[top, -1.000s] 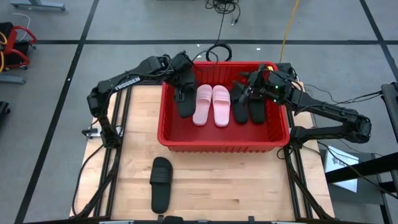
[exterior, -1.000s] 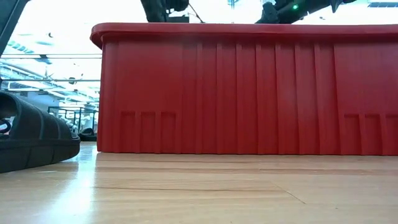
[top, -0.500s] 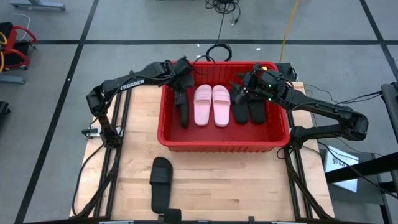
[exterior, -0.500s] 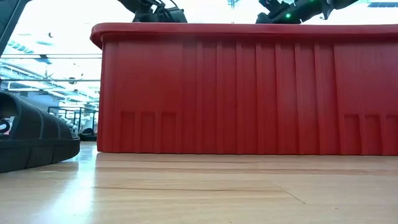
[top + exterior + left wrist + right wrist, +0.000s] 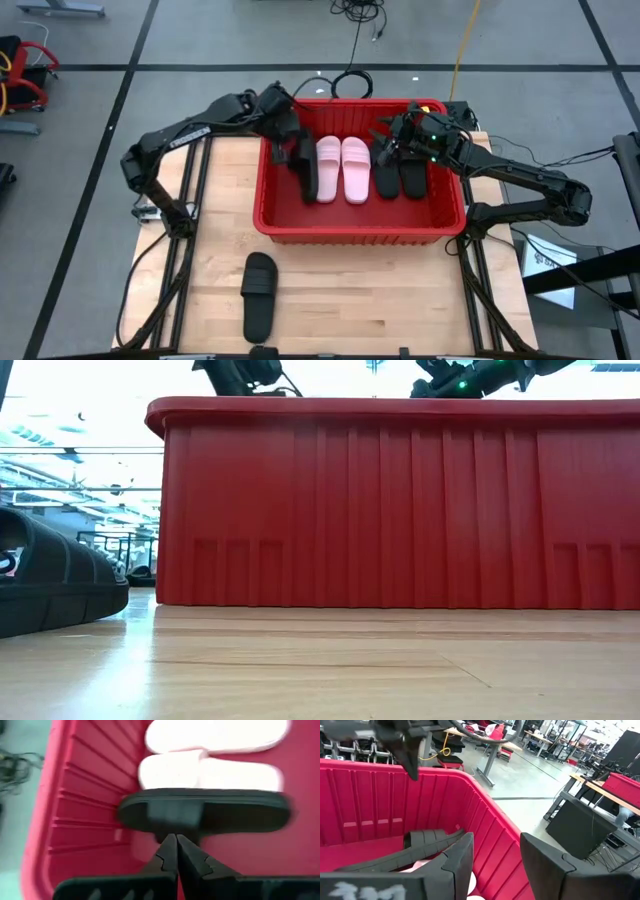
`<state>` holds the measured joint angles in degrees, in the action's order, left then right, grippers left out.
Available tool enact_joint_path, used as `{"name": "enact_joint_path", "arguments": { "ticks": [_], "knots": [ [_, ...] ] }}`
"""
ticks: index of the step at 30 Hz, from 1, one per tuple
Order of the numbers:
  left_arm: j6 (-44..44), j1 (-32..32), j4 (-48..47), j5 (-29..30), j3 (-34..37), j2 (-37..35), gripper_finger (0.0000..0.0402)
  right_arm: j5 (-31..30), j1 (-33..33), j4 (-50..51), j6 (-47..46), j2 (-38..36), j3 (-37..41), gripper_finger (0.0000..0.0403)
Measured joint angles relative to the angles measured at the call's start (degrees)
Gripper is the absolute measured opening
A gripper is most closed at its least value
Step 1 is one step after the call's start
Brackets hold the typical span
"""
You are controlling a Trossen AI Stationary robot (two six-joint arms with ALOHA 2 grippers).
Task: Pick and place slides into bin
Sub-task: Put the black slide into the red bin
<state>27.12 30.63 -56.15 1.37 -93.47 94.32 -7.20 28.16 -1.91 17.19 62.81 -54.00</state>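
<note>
The red bin (image 5: 355, 232) stands at the table's far side. In it lie two pale pink slides (image 5: 341, 170) side by side and two black slides (image 5: 400, 172) to their right. A third black slide (image 5: 305, 170) stands on its long edge left of the pink ones, and my left gripper (image 5: 175, 840) is shut at its strap. My right gripper (image 5: 495, 865) hovers open over the bin's far right part, above the two black slides. Another black slide (image 5: 260, 298) lies sole down on the table in front of the bin. My left gripper pinches the strap (image 5: 172, 822) of the black slide between its two fingertips, slanting down from the bin's far left corner. The fingers lie across the slide. It is turned on its long edge, strap toward the gripper, close beside the left pink slide (image 5: 200, 772); whether it rests on the bin's floor is hidden.
The bin's far wall is close to the held slide's end. The bin's tall front wall (image 5: 400, 510) fills the low view, with the loose black slide (image 5: 50, 585) at its left. Bare wooden tabletop (image 5: 380, 300) lies in front of the bin.
My left gripper, still shut, has gone a little down and toward the pink slides. The black slide has gone with it, tipping from nearly flat onto its long edge and ending closer to the left pink slide.
</note>
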Motion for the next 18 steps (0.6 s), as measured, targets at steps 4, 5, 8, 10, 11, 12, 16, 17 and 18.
{"name": "enact_joint_path", "arguments": {
  "ticks": [4,5,8,10,11,12,16,17,18],
  "knots": [
    [0.0,-0.3,-1.2,-8.3,0.1,-0.6,0.0012,0.0,0.0,0.0,0.0,0.0,0.0,0.0150],
    [0.4,-0.3,-0.8,-9.4,0.6,-0.5,0.0016,0.0,0.0,0.0,0.0,0.0,0.0,0.0150],
    [0.9,-0.9,3.1,-8.8,3.2,0.6,0.0029,0.0,0.0,0.0,0.0,0.0,0.0,0.0150],
    [0.9,-0.9,3.0,-5.6,5.6,1.4,0.0040,0.0,0.0,0.0,0.0,0.0,0.0,0.0150],
    [0.9,-0.9,2.8,-4.1,6.7,1.7,0.0047,0.0,0.0,0.0,0.0,0.0,0.0,0.0150],
    [0.9,-0.9,3.1,-3.2,7.6,1.7,0.0055,0.0,0.0,0.1,0.0,0.0,0.0,0.0150],
    [0.8,-1.0,4.2,-2.8,10.4,1.7,0.0098,0.0,0.0,0.4,0.7,0.0,0.0,0.0150],
    [0.8,-1.0,5.2,-2.8,10.8,1.7,0.0110,0.0,0.0,0.5,0.9,0.0,0.0,0.0150],
    [0.7,-1.0,6.3,-2.8,11.0,1.7,0.0122,0.0,0.0,0.5,1.0,0.0,0.0,0.0150]
  ]
}}
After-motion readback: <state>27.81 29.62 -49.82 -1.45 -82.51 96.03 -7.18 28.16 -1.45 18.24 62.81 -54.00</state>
